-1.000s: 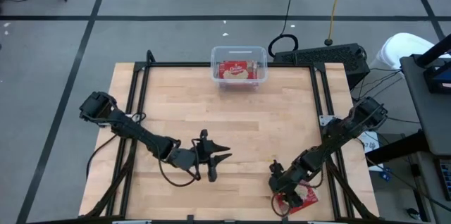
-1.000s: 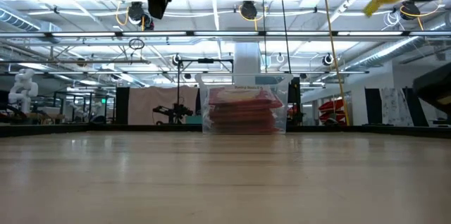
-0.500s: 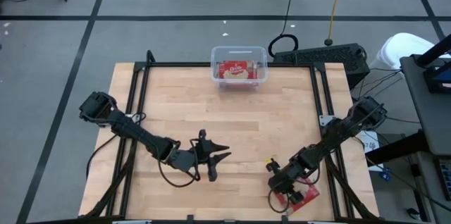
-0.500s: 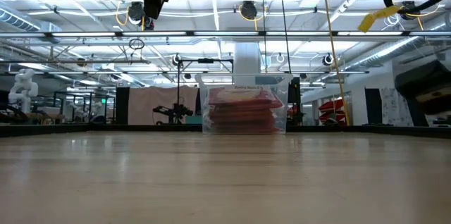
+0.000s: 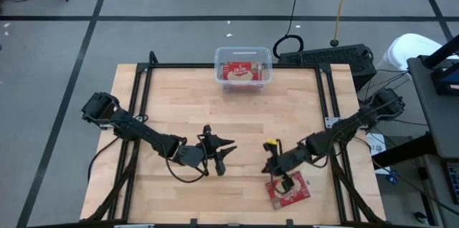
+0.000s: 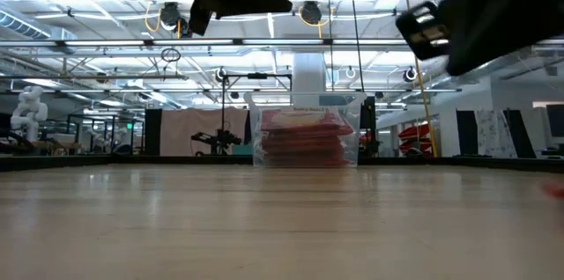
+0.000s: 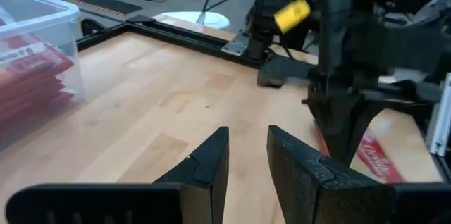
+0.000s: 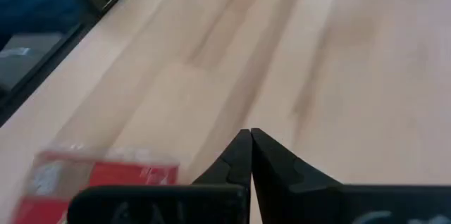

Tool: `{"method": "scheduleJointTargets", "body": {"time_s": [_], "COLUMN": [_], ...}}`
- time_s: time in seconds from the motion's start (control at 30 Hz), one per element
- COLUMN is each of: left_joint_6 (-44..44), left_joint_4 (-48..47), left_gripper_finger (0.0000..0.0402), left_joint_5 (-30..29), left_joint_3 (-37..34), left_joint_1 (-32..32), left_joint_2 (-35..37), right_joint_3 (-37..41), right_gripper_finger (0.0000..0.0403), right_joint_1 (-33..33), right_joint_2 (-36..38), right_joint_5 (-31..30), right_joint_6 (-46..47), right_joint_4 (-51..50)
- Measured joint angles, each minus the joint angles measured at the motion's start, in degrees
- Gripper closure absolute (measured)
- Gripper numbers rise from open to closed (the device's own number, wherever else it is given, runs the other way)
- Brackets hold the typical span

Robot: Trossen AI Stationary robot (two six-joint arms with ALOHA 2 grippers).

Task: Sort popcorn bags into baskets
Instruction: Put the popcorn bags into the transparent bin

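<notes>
A loose bag (image 5: 288,191) lies flat on the bench (image 5: 179,106) near the front edge, right of centre. Its long axis runs roughly left to right across the bench, skewed a little so the right end sits farther back. The red face is up; its print is too small to read from above.

The right pincer (image 5: 286,182) is just above the bag's back edge, fingers pressed together with nothing between them (the right wrist view shows the two tips meeting over bare wood, the bag (image 8: 106,175) off to one side and blurred). A yellow tag (image 5: 271,143) rides on that arm.

The left pincer (image 5: 221,158) hovers over the middle of the bench, well apart from the bag, with its fingers a narrow gap apart and empty. Its wrist view looks past them to the right arm, which hides most of the bag (image 7: 373,157); only a red strip shows.

The tub (image 5: 244,68) stands at the back edge, centre, long side along that edge. More bags (image 6: 304,137) are stacked flat inside, long axes matching the tub's; the count is hard to make out through the clear wall. In the low view both arms are cut off at the top.
</notes>
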State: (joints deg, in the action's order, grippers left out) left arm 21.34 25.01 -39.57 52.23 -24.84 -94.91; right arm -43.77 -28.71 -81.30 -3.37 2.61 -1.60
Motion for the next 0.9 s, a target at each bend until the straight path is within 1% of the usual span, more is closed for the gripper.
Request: {"method": "scheduleJointTargets", "body": {"time_s": [0.1,0.2,0.3,0.43,0.57,0.73,0.8,0.9], "left_joint_6": [-0.05,0.49,1.71,2.82,2.85,3.19,3.19,3.19], "left_joint_4": [-1.71,-5.6,-8.96,-12.61,-12.95,-13.12,-13.21,-13.26], "left_gripper_finger": [0.03,0.0299,0.0299,0.03,0.03,0.03,0.03,0.03], "left_joint_5": [0.65,1.0,1.01,1.05,1.11,1.31,2.09,2.16], "left_joint_3": [0.07,0.07,0.07,0.07,0.07,0.07,0.07,0.05], "left_joint_1": [0.94,1.58,1.97,2.12,2.12,2.11,2.12,2.12], "left_joint_2": [0.0,0.0,0.0,-0.02,-0.02,-0.02,-0.02,-0.02], "right_joint_3": [-0.02,-0.02,-0.07,-0.07,-0.04,-0.04,-0.04,-0.06], "right_gripper_finger": [0.0402,0.0402,0.0397,0.0371,0.0324,0.0263,0.0251,0.0249], "right_joint_1": [2.13,3.19,1.83,-2.94,-8.05,-15.96,-19.15,-22.04], "right_joint_2": [1.6,3.23,4.22,4.13,4.13,3.69,3.08,1.26], "right_joint_5": [-0.69,2.33,4.71,5.13,6.37,6.15,5.0,4.86], "right_joint_6": [0.4,3.69,8.0,15.9,26.84,37.93,41.47,44.47], "right_joint_4": [-0.42,-3.11,-7.87,-12.88,-18.77,-16.81,-15.18,-10.67]}}
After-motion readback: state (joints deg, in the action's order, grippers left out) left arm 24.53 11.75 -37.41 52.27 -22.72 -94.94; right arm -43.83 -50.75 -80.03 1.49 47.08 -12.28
